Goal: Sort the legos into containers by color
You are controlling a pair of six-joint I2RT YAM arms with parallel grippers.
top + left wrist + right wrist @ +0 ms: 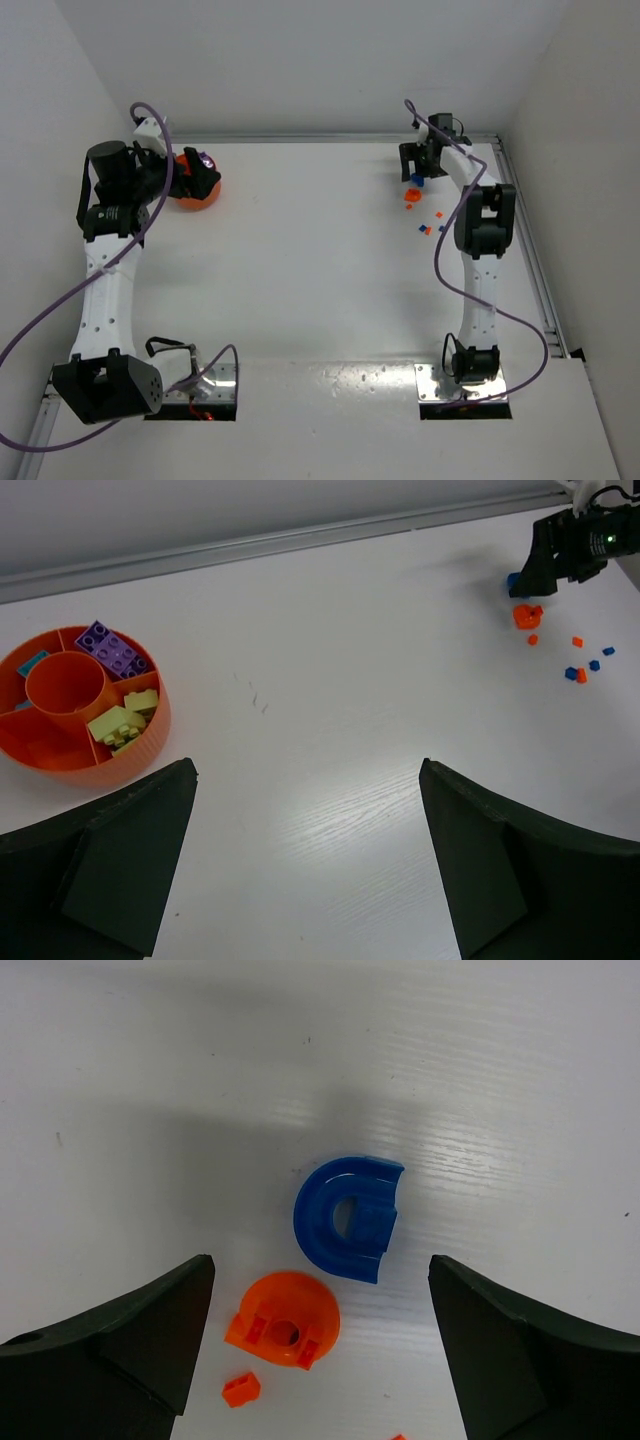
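The orange bowl (pixel 60 755) has divided compartments holding a purple brick (pixel 113 649), yellow-green bricks (pixel 122 723) and a teal brick (pixel 32 663). It also shows in the top view (pixel 190 205), at the back left. My left gripper (pixel 308 765) is open and empty, overlapping the bowl in the top view (pixel 203 172). My right gripper (pixel 320 1260) is open and empty above a blue curved piece (pixel 345 1218), an orange rounded piece (pixel 285 1320) and a small orange brick (pixel 241 1389). In the top view, the right gripper (pixel 415 172) is at the back right.
Several small orange and blue bricks (pixel 428 228) lie scattered just nearer than the right gripper, also in the left wrist view (pixel 580 670). A metal rail (pixel 530 250) runs along the table's right and back edges, against white walls.
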